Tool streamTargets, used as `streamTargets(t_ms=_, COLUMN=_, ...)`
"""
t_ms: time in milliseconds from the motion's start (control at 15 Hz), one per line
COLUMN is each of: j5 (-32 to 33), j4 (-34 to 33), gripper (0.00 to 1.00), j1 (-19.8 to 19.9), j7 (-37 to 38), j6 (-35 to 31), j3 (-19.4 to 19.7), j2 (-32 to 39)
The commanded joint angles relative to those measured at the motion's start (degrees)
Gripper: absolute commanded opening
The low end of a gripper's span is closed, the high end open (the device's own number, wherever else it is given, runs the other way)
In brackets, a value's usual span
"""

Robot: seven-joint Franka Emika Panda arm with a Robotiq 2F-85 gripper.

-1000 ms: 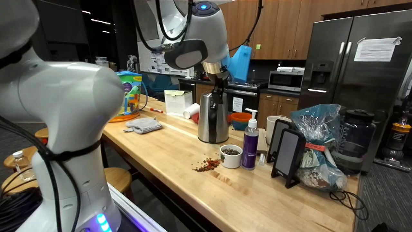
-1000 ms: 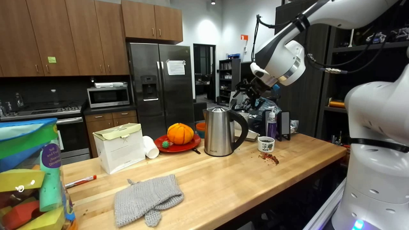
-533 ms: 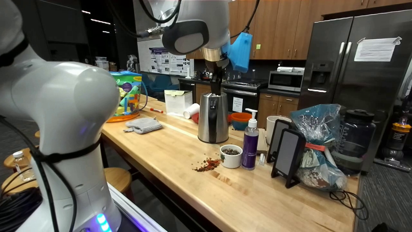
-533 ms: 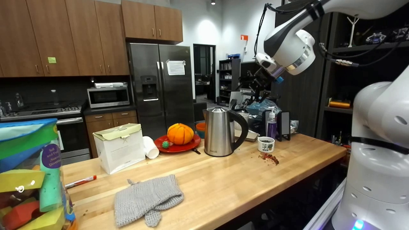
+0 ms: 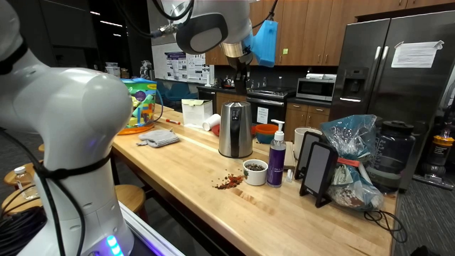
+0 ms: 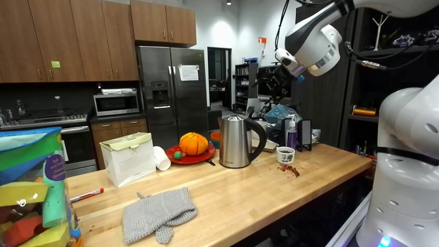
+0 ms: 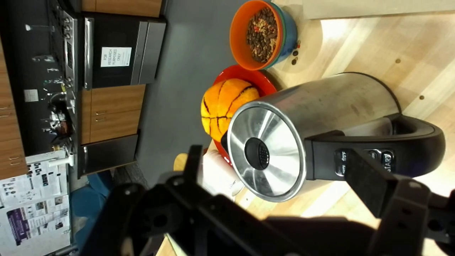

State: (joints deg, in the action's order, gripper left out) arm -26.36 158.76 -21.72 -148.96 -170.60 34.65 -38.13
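Observation:
My gripper is open, its two dark fingers wide apart with nothing held. It hangs in the air above the handle side of a steel kettle, apart from it. In the wrist view the kettle's round lid shows behind the gap, and a finger covers part of the button panel on the black handle. The kettle stands upright on the wooden counter. In an exterior view the gripper is tilted, up and right of the kettle.
Close to the kettle are a red plate with an orange pumpkin, stacked bowls, a white cup, spilled bits and a purple pump bottle. A white box and grey mitt lie further along.
My gripper has risen from beside the kettle's handle and drawn back above it, the motion spread over the whole second. The kettle and other counter items have not moved.

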Motion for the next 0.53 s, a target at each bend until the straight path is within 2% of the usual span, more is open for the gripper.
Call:
streamTargets(t_ms=0, j5=0.7, j4=-0.1, gripper=1.0, j1=0.6, j7=0.0, j6=2.5, j3=-0.3, j2=0.0)
streamTargets(t_ms=200, j5=5.3, j4=0.1, gripper=1.0, j1=2.0, j7=1.3, j6=11.4, j3=0.0, j2=0.1)
streamTargets(t_ms=467, j5=6.5, j4=-0.2, gripper=1.0, j1=3.7, j7=-0.5, j6=19.5, j3=-0.5, j2=0.6)
